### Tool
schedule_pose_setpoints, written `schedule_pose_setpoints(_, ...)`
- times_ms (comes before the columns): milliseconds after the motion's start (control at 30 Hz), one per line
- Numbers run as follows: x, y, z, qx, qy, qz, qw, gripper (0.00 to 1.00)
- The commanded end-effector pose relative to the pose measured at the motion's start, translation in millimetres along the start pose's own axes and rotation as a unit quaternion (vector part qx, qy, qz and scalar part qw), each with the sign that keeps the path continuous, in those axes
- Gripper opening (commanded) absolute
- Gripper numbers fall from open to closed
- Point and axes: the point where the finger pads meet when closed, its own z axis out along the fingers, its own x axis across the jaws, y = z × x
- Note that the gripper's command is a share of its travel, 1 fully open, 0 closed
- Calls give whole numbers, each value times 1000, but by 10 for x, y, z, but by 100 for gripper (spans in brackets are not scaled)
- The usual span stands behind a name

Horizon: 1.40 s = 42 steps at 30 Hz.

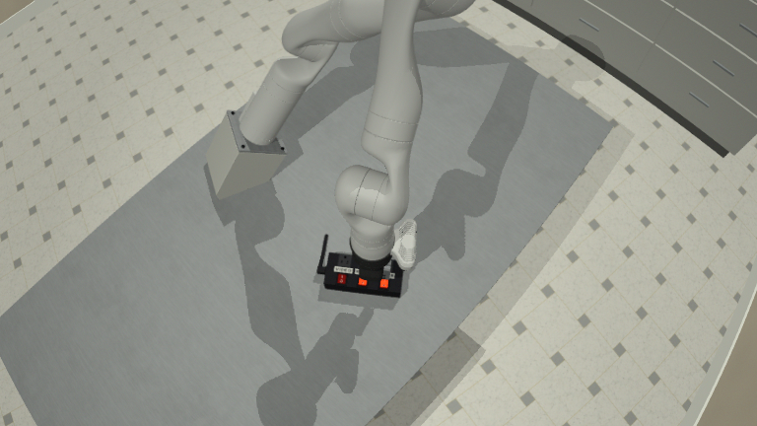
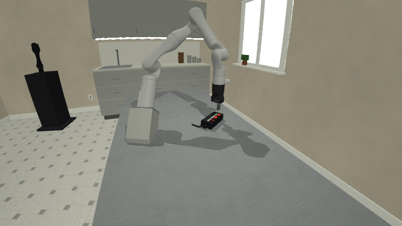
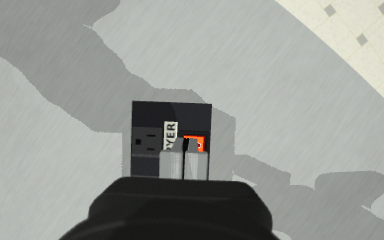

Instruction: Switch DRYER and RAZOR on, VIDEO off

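A black power strip point(image 1: 357, 278) point(image 2: 211, 121) point(image 3: 150, 115) lies flat on the grey table, right way up. In the top view it shows three switches: the left one point(image 1: 340, 278) under the VIDEO label is dark red, the middle one point(image 1: 362, 281) and the right one point(image 1: 383, 283) glow bright orange. My gripper point(image 3: 186, 152) point(image 2: 218, 107) is shut and empty. It hangs just above the strip's right end. In the wrist view its fingertips stand over the lit orange switch beside a label point(image 3: 170, 131) ending in "YER".
The arm's grey base block point(image 1: 242, 156) point(image 2: 141, 124) stands on the table point(image 1: 139, 264) left of the strip. The strip's black cable stub point(image 1: 322, 253) sticks out at its left end. The table's edge point(image 1: 474, 315) runs to the right of the strip.
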Motion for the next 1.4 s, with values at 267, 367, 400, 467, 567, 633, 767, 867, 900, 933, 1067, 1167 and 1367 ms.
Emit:
schedule_pose_setpoints(267, 12, -6, -20, 1, 2, 0, 1000, 0)
schedule_pose_setpoints(367, 12, -6, -20, 1, 2, 0, 1000, 0)
schedule_pose_setpoints(400, 12, -6, -20, 1, 2, 0, 1000, 0)
schedule_pose_setpoints(467, 12, -6, -20, 1, 2, 0, 1000, 0)
schedule_pose_setpoints(567, 12, -6, -20, 1, 2, 0, 1000, 100)
schedule_pose_setpoints(633, 12, -6, -29, 1, 2, 0, 1000, 100)
schedule_pose_setpoints(767, 11, -6, -109, 1, 2, 0, 1000, 100)
schedule_pose_setpoints(867, 11, -6, -235, 1, 2, 0, 1000, 100)
schedule_pose_setpoints(900, 10, -6, -287, 1, 2, 0, 1000, 100)
schedule_pose_setpoints(933, 10, -6, -287, 1, 2, 0, 1000, 100)
schedule_pose_setpoints(1067, 10, -6, -464, 1, 2, 0, 1000, 100)
schedule_pose_setpoints(1167, 9, -6, -649, 1, 2, 0, 1000, 100)
schedule_pose_setpoints(1367, 8, -5, -934, 1, 2, 0, 1000, 100)
